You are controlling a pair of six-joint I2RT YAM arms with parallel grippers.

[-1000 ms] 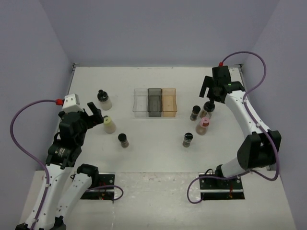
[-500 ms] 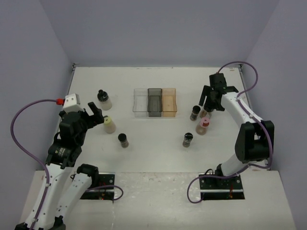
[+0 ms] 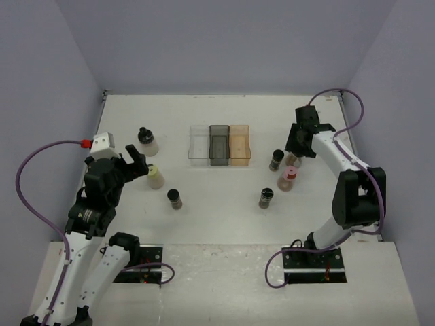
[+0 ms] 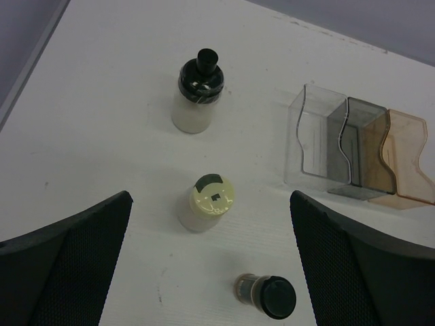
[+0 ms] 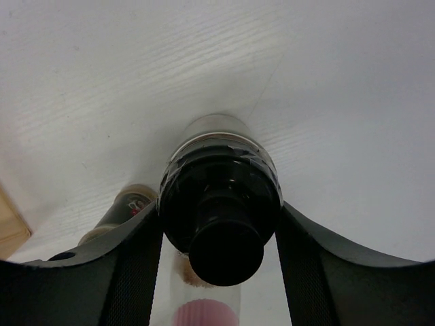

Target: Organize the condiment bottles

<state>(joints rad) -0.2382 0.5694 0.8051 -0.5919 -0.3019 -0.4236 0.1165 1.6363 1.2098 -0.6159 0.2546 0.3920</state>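
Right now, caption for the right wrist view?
Right tool brackets a black-capped clear spice bottle, pink-capped bottle at frame bottom.

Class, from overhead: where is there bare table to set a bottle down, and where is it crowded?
Free: the strip behind the tray; the near middle between the left dark bottle and right dark bottle. Crowded: around the pink-capped bottle, beside the black-capped bottle in the right gripper.

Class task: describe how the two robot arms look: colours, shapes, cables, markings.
Both arms have white links and black joints. A purple cable with a red connector runs along the left arm; the right arm carries a matching cable. The jaws are black; the left ones show a mesh texture.
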